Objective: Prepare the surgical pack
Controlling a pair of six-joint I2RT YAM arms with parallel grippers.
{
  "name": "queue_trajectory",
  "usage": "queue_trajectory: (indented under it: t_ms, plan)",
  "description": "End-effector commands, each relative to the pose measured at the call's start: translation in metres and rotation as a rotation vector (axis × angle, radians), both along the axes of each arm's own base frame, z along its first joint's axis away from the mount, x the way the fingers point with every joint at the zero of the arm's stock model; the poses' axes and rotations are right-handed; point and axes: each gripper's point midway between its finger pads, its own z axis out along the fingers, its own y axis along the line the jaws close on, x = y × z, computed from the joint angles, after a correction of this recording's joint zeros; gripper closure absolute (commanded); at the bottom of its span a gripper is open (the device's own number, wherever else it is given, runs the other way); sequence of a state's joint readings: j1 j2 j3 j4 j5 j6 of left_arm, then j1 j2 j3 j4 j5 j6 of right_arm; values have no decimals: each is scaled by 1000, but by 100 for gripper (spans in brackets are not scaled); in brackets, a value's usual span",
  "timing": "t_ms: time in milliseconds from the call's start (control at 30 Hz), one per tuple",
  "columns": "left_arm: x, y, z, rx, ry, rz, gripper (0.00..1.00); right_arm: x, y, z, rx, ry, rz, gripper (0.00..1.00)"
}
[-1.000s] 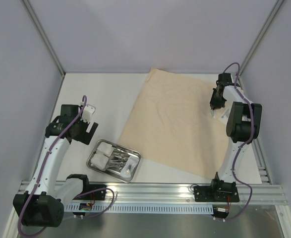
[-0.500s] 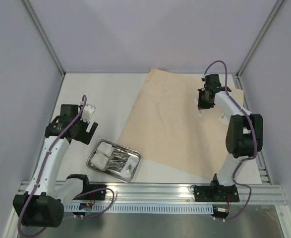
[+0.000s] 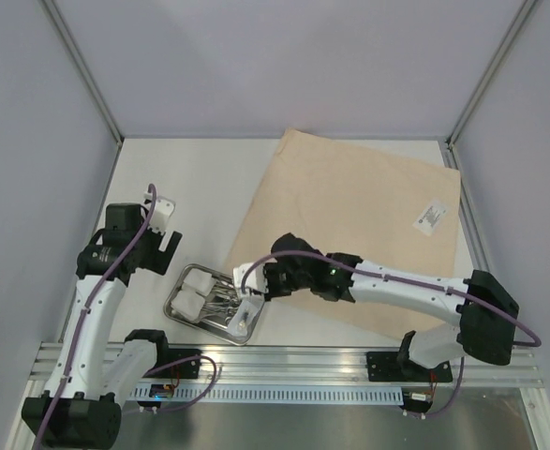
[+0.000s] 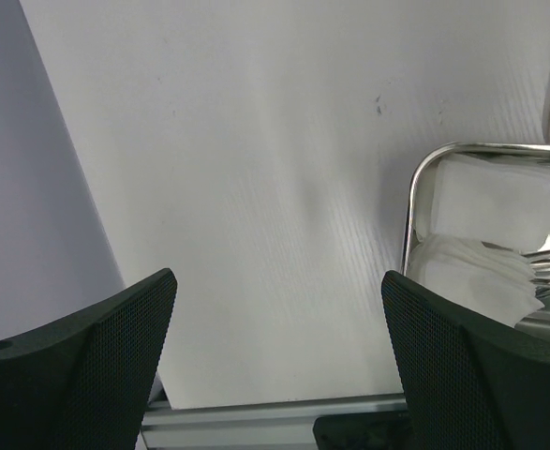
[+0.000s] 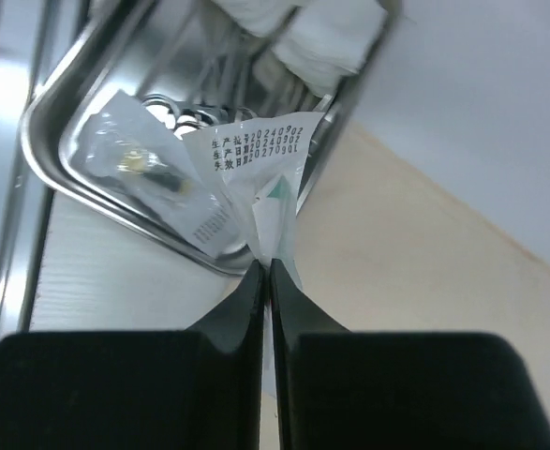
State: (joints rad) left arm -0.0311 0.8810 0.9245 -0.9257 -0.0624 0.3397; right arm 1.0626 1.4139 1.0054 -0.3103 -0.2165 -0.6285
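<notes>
the right gripper (image 5: 267, 270) is pinched shut on a small clear packet (image 5: 256, 159) with a printed label, holding it over the edge of the steel tray (image 4: 412, 216) on the side nearest the tan wrap sheet (image 3: 349, 216). white gauze pads (image 3: 192, 289) and steel clamps (image 3: 220, 302) lie in the tray. a second packet (image 3: 431, 217) lies far right on the sheet. the left gripper (image 4: 276, 281) hangs wide open over the table (image 3: 190, 178) just left of the tray, holding nothing
</notes>
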Motion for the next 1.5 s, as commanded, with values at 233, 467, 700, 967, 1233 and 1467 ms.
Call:
queue_trajectory:
  t_ms: [233, 467, 700, 967, 1233, 1467]
  plan:
    - [-6, 3, 18, -10, -78, 30, 0, -65, 70, -35, -110, -377, 604, 100]
    - [-7, 4, 17, -3, -84, 28, 0, -70, 67, -55, -178, -457, 748, 100]
    - [-5, 5, 16, 1, -81, 29, 0, -70, 67, -67, -237, -482, 836, 100]
    - [-5, 5, 15, 3, -76, 29, 0, -71, 60, -70, -268, -470, 848, 89]
    - [-5, 5, 15, 3, -78, 29, 0, -68, 63, -63, -267, -474, 831, 72]
    - [-5, 5, 15, 4, -81, 30, 0, -65, 62, -46, -252, -488, 793, 67]
